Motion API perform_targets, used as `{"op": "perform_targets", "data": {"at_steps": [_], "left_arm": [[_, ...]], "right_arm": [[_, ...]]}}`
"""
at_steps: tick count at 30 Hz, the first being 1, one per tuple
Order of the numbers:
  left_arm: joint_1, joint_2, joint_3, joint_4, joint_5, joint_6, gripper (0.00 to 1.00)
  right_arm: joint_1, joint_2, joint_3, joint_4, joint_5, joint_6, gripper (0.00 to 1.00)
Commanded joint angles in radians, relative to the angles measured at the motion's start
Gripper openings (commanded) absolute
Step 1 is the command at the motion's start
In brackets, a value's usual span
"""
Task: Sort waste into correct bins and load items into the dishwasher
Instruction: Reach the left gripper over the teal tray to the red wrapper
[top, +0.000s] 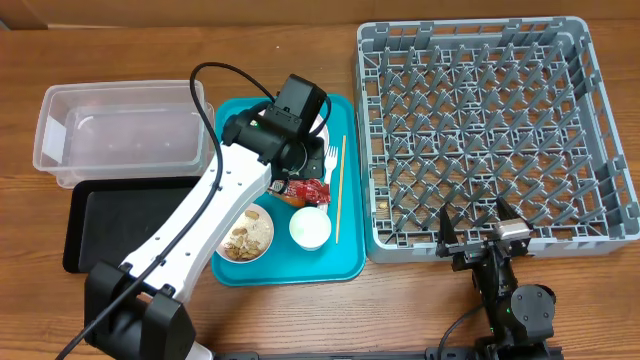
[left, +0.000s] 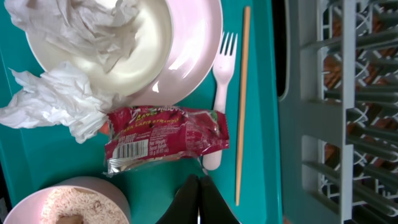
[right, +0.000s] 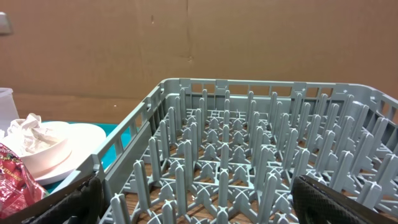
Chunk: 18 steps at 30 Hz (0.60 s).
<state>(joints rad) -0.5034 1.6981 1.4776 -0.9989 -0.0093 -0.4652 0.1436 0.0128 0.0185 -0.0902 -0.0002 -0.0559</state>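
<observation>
My left gripper (left: 199, 178) is shut with nothing between its fingers, hovering over the teal tray (left: 155, 193) above the red snack wrapper (left: 165, 138). Crumpled white napkins (left: 53, 102) lie beside the wrapper, and another lies in the bowl on the pale plate (left: 193, 56). A white fork (left: 222, 74) and a chopstick (left: 242, 99) lie to the right. A bowl of food scraps (top: 248, 237) and a small white cup (top: 310, 228) stand at the tray's front. My right gripper (top: 480, 235) is open at the front edge of the grey dish rack (top: 490, 130).
The clear tub (top: 120, 130) stands at the left with the black tray (top: 110, 215) in front of it. My left arm (top: 215, 210) stretches across the teal tray's left side and hides most of the plate from above. Bare wooden table runs along the front.
</observation>
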Motion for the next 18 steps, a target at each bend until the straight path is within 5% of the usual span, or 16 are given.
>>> {"op": "perform_targets", "data": {"at_steps": [1,8,18], "left_arm": [[0.000,0.026,0.023,-0.001,-0.034,-0.018,0.04],[0.011,0.047,0.023,-0.082,-0.212,-0.279,0.04],[0.054,0.048,0.021,-0.069,-0.273,-0.274,0.17]], "right_arm": [[-0.005,-0.009,-0.011,0.006,-0.002,0.004,1.00],[-0.005,-0.009,-0.011,0.006,-0.001,0.004,1.00],[-0.005,-0.009,-0.011,0.006,-0.001,0.004,1.00]]}}
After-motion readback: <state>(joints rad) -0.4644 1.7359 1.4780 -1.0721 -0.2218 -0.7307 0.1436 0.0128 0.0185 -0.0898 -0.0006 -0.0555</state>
